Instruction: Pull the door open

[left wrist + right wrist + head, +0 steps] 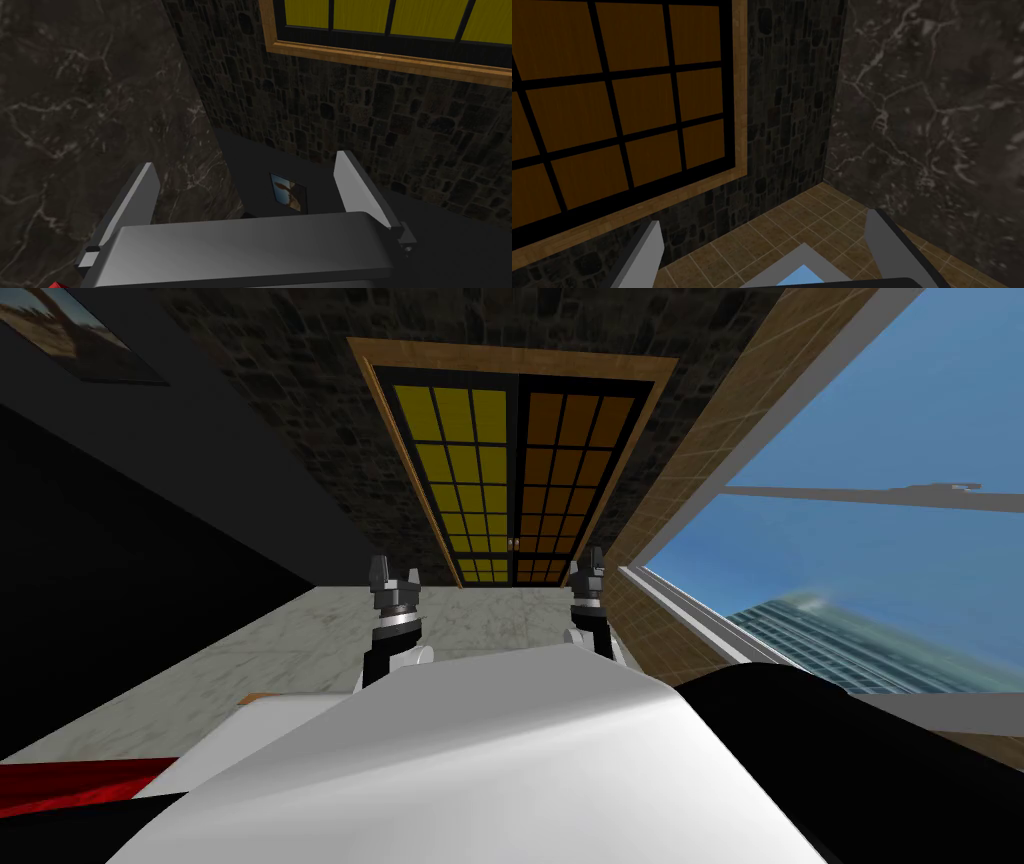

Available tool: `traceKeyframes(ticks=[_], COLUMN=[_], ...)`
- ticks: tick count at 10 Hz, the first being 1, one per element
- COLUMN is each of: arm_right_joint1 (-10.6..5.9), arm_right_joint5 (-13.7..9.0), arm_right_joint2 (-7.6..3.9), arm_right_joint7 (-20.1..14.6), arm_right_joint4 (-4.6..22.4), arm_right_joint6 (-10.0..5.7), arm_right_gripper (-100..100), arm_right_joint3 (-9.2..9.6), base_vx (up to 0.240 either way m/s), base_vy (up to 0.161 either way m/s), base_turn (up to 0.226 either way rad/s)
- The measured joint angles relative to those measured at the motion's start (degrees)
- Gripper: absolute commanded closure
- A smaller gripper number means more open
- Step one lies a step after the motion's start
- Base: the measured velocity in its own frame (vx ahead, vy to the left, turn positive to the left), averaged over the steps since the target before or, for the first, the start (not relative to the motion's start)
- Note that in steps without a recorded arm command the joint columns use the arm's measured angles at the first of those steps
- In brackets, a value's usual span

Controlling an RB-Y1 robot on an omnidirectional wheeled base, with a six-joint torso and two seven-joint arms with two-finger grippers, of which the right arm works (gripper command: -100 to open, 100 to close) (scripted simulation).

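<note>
A double door (515, 478) stands straight ahead in a dark stone wall, inside a wooden frame (370, 398). Its left leaf (460, 468) has yellow panes in a black grid, its right leaf (565, 473) orange panes. Two small handles (514, 544) sit where the leaves meet, low down. My left gripper (392, 571) and right gripper (590, 565) are raised side by side, some way short of the door. Both are open and hold nothing. The left wrist view shows the yellow leaf's corner (390, 20), the right wrist view the orange leaf (612, 115).
A pale marble floor (300, 638) runs up to the door. A tan tiled wall (700, 478) with a large window (880, 538) runs along the right. A dark wall with a framed picture (85, 338) lies to the left. Something red (70, 783) lies low left.
</note>
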Motion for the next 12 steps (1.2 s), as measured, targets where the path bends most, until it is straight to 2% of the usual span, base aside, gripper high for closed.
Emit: traceKeyframes(ticks=[4,6,12], arm_right_joint1=[-0.90,-1.69,-3.79], arm_right_joint5=[0.73,1.24,2.57], arm_right_joint2=[-1.12,-1.82,-3.23], arm_right_joint7=[2.84,4.91,10.25], arm_right_joint4=[3.34,5.99,12.61], arm_right_joint6=[-1.03,-1.88,-3.87], arm_right_gripper=[-100,-100,-100], arm_right_joint3=[-0.28,-0.54,-1.16], base_vx=[0.182,0.184,0.112], base_vy=[0.017,0.028,0.016], base_turn=[-0.021,-0.030,-0.025])
